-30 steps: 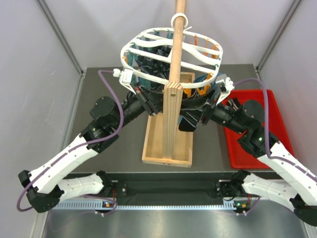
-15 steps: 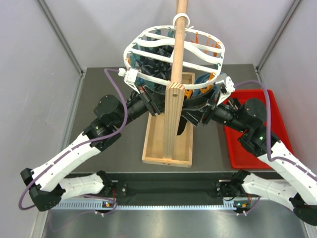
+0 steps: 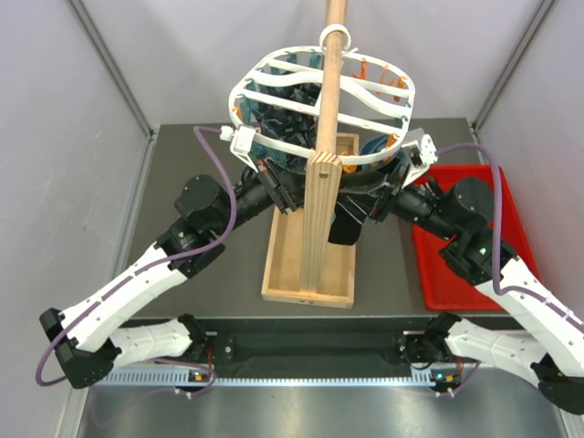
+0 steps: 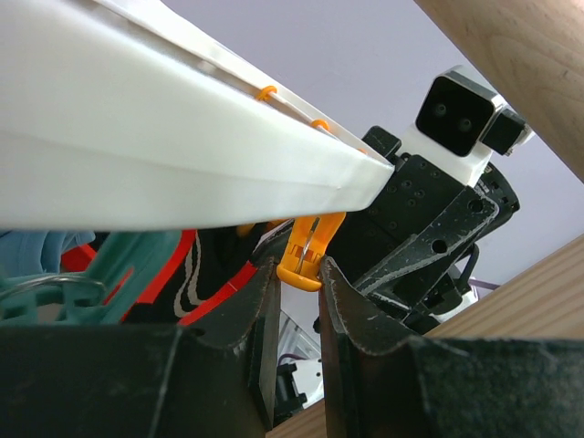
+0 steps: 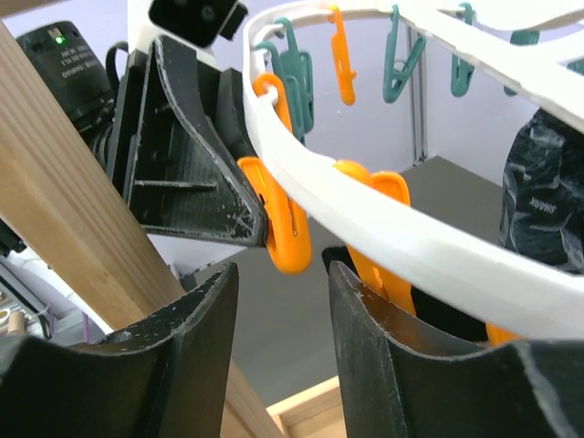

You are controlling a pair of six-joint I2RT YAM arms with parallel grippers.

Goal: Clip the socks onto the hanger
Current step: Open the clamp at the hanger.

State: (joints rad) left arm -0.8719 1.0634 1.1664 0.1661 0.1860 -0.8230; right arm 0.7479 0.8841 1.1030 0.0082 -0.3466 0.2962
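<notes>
1. Since 1 second earlier, the hanger (image 3: 370, 91) had stayed about where it was on the wooden pole (image 3: 326, 109), and only the right arm had risen a little.
2. From above, the hanger hung around the pole over the wooden base (image 3: 283, 265), which stood on the desk (image 3: 237, 274). 1 red tray (image 3: 438, 274) lay at the right, under the right arm.
3. 1 black sock (image 3: 345, 224) dangled under the hanger's near rim, just right of the pole and beside the right tool (image 3: 383, 196). Whether that tool touched it could not be told.
4. In the left wrist view, the left tool (image 4: 297, 269) was closed on an orange clothespin (image 4: 306, 255) hanging from the white rim, with 1 finger on each side of it.
5. In the right wrist view, the right tool stood open, its 2 fingers well apart. 1 hanging orange clip (image 5: 285, 233) dropped from the rim over the gap. Teal clothespins (image 5: 401, 59) hung farther along the rim.
</notes>
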